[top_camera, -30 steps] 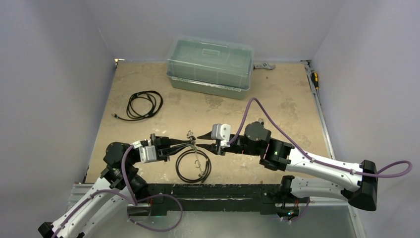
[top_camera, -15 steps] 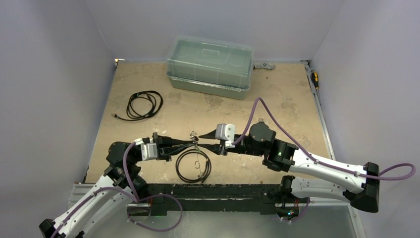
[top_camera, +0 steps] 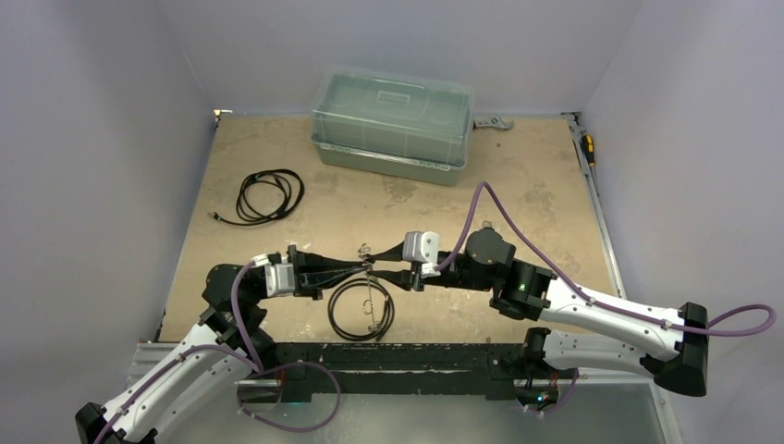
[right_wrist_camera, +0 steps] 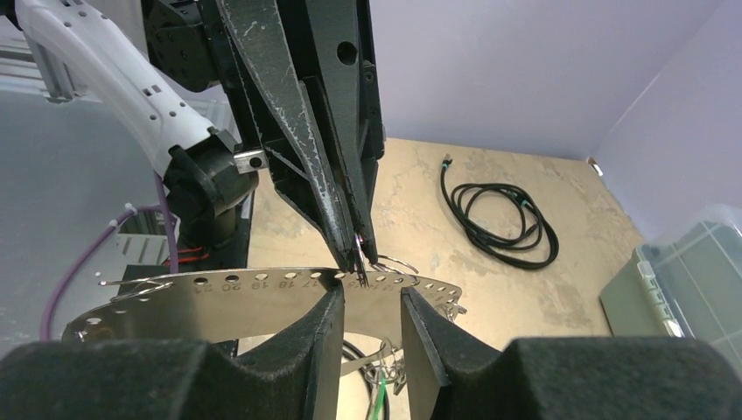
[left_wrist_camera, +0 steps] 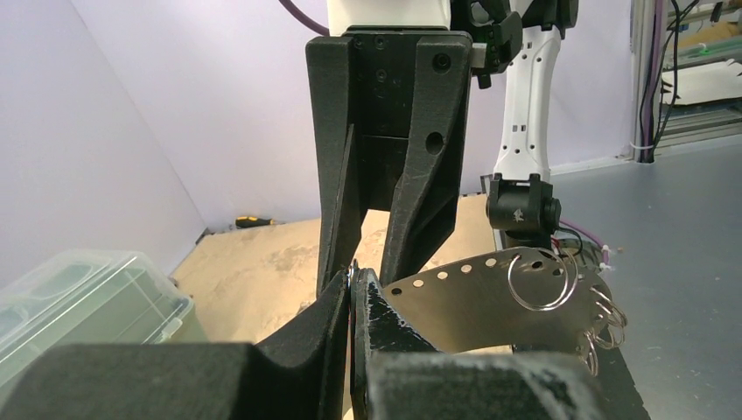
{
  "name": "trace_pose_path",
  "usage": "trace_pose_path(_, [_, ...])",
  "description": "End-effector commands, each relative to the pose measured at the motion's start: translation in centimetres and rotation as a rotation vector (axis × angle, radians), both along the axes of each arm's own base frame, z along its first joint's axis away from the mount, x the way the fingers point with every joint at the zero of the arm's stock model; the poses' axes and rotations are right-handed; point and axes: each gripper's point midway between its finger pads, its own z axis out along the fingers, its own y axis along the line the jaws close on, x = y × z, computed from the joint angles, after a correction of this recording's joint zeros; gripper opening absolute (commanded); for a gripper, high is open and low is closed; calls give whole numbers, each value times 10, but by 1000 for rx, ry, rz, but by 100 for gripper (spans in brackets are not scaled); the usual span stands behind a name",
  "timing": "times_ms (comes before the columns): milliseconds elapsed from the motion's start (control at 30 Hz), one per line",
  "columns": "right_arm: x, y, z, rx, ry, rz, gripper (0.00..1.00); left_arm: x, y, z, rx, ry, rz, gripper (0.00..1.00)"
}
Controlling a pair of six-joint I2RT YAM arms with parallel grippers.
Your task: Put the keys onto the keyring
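Observation:
The keyring shows as a curved silvery band with numbered holes (right_wrist_camera: 219,302), also seen in the left wrist view (left_wrist_camera: 490,306), held in the air. Small split rings hang from it. My left gripper (top_camera: 364,267) is shut, pinching the band's top edge (right_wrist_camera: 360,262) by a small ring. My right gripper (top_camera: 375,267) is open. Its fingers (right_wrist_camera: 328,328) straddle the left fingertips and stand in front of the band. Small keys with a bright-green piece (right_wrist_camera: 381,395) dangle below the band. In the top view they hang over the black hoop (top_camera: 337,319).
A coiled black cable (top_camera: 268,196) lies at the left. A clear lidded box (top_camera: 393,125) stands at the back, with a grey spanner (top_camera: 493,123) beside it. A yellow-handled tool (top_camera: 589,146) lies along the right wall.
My right gripper has barely moved and is still beside the left gripper's tips. The left arm has shifted slightly right, still holding the band.

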Motion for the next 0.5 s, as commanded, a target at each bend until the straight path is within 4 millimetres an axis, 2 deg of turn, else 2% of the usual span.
trace_pose_path(0, [-4, 2, 26, 68, -17, 20, 32, -4, 1, 11, -43, -36, -11, 0])
trace_pose_path(233, [-4, 1, 27, 70, -18, 21, 31, -1, -1, 7, -31, -30, -7, 0])
trace_pose_path(467, [-2, 6, 21, 50, -15, 22, 23, -2, -2, 9, -37, -30, -21, 0])
